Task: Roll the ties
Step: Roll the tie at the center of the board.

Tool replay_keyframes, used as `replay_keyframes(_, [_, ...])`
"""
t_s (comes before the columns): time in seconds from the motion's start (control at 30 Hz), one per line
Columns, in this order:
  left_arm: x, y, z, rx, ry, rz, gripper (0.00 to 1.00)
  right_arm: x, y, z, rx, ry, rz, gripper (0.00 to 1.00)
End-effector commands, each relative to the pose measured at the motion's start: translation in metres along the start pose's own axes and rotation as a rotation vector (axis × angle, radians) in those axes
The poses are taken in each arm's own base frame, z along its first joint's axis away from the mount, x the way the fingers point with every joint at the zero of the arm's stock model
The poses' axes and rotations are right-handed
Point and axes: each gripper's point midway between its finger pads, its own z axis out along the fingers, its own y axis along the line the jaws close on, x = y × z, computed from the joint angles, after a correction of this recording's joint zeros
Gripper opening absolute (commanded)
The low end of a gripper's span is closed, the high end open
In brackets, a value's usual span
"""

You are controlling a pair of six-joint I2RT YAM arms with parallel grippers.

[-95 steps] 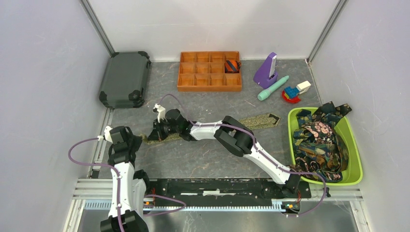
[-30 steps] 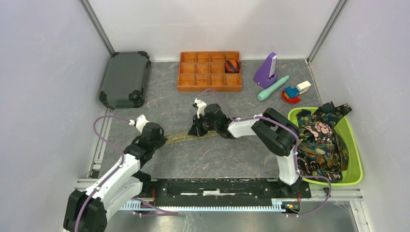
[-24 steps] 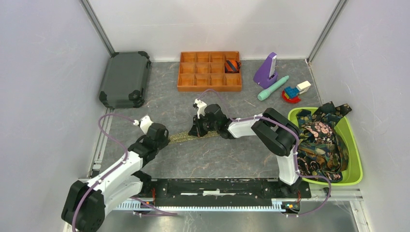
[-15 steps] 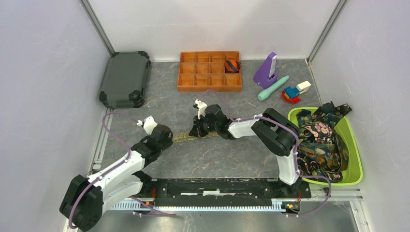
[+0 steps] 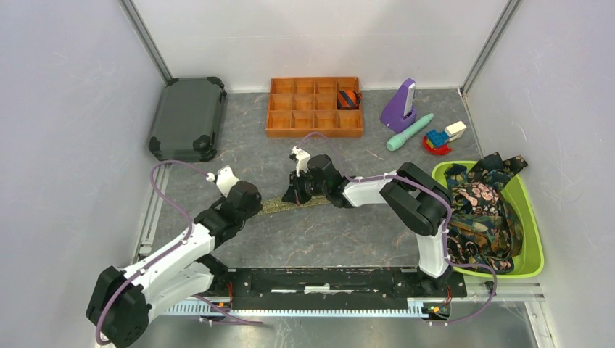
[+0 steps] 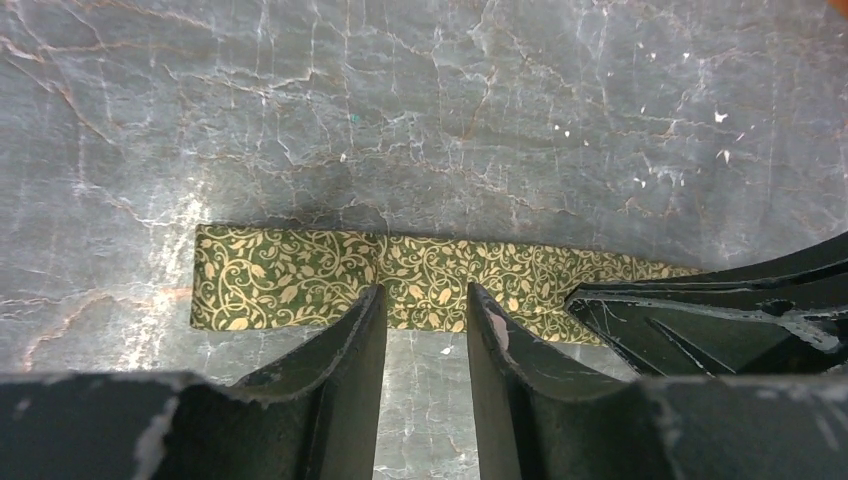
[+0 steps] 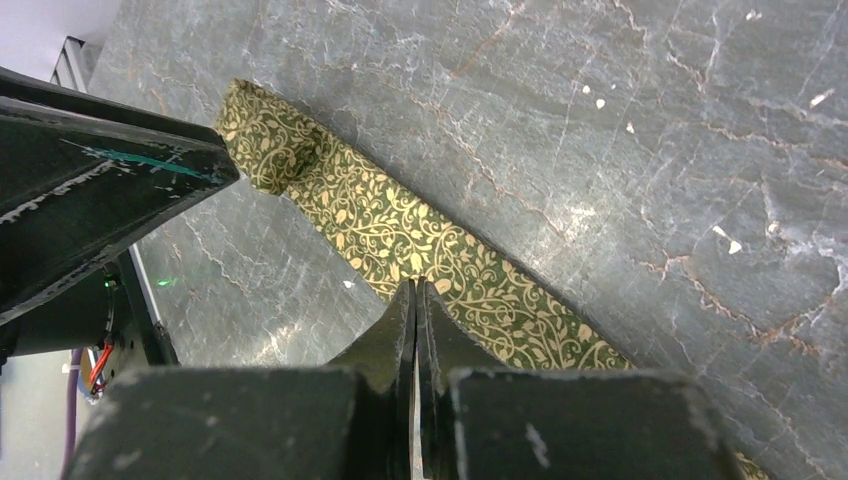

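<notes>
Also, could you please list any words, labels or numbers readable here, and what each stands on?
No text can be read in any view. The olive-green tie bears only a leafy vine pattern; the dark case, the orange tray and the purple stand show no legible marking.

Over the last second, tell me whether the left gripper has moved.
Yes. The left gripper has shifted right along the olive-green tie, farther from the dark case.

You won't find any readable text, label, brand, number or sign in your 3 views; the green tie [image 6: 300, 275] shows only a leaf-and-vine print, no lettering.
</notes>
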Motion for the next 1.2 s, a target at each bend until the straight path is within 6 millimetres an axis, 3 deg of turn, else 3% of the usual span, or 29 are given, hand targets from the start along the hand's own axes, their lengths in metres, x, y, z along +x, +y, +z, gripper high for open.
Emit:
replay_keyframes(0.0, [-0.030,-0.001,-0.014,-0.035,-0.088,-0.010,0.42,-0.045,0.032,-0.008,-0.073,-0.099,-0.056,0.00])
replay_keyframes(0.13, [-0.046,0.014,-0.027,-0.104,-0.132,-0.002,0.40,-0.048,0.043,-0.008,-0.090,-0.103,-0.056,0.04])
replay_keyframes(0.27, [-0.057,0.027,-0.040,-0.162,-0.157,0.026,0.39,-0.050,0.058,-0.003,-0.103,-0.102,-0.049,0.31])
replay_keyframes(0.37, [-0.060,0.036,-0.047,-0.182,-0.174,0.011,0.49,-0.054,0.071,0.004,-0.117,-0.101,-0.037,0.44])
replay_keyframes(0.6, [-0.054,0.052,-0.048,-0.203,-0.166,-0.009,0.62,-0.056,0.090,0.032,-0.122,-0.066,-0.014,0.45])
replay_keyframes(0.77, [-0.049,0.065,-0.042,-0.222,-0.100,-0.070,0.73,-0.050,0.085,0.052,-0.070,-0.025,0.012,0.46])
replay_keyframes(1.17, [-0.034,0.069,-0.028,-0.189,-0.001,-0.185,0.72,-0.028,0.078,0.079,-0.026,0.037,0.025,0.44])
